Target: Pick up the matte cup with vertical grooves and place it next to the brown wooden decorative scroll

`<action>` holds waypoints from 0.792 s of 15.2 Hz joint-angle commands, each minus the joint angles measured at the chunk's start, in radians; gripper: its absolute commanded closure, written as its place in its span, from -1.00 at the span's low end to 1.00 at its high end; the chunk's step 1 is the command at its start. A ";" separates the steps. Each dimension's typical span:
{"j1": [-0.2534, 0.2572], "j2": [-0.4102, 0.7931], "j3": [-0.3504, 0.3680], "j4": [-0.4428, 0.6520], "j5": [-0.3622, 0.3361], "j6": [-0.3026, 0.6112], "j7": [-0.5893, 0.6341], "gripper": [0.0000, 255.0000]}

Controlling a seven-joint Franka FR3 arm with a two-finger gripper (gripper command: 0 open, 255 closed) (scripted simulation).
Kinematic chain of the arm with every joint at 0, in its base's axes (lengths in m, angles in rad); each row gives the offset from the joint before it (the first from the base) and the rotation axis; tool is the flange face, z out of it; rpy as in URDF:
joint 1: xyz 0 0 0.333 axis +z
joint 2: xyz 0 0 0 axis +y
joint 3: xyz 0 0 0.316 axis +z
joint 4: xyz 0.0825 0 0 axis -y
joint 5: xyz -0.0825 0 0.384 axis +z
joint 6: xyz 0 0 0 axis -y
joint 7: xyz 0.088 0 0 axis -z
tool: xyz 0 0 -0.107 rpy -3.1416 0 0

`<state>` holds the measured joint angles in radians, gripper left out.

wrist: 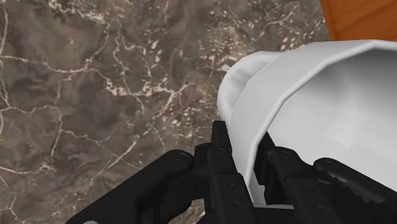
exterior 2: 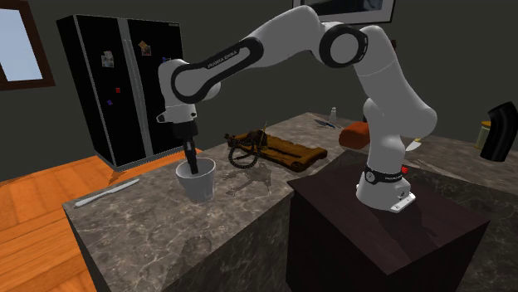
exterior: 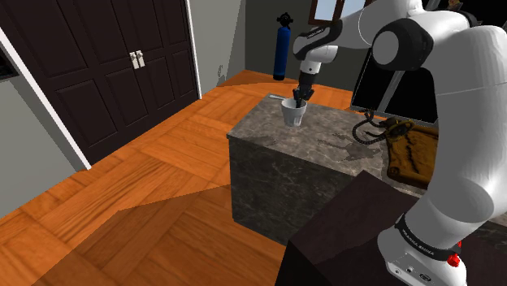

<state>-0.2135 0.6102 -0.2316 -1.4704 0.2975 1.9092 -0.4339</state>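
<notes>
White and likely light, the cup (exterior 2: 199, 182) stood on the table (exterior 2: 141, 228) at the second exterior view's left, the brown scroll (exterior 2: 282, 152) further right. Your fingers (wrist: 224, 172) pinched its thin wall, one inside, one outside; it could slip.

The cup (exterior: 293, 114) is plain white and matte, its wall faceted toward the rim. It sits upright, open end up, near a corner of the dark marbled counter (exterior: 331, 135). The gripper (exterior: 299, 101) clasps one side of its wall. The brown wooden scroll (exterior: 410, 154) lies flat on the same counter, well apart from the cup.
</notes>
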 commanded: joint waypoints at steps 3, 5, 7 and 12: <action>0.001 -0.023 -0.004 0.021 -0.007 -0.042 0.009 1.00; 0.000 -0.032 -0.005 0.034 -0.011 -0.063 0.014 1.00; 0.000 -0.040 -0.007 0.047 -0.014 -0.085 0.018 1.00; -0.001 -0.058 -0.010 0.087 -0.020 -0.141 0.029 1.00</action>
<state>-0.2140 0.5574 -0.2403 -1.3924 0.2789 1.7823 -0.4066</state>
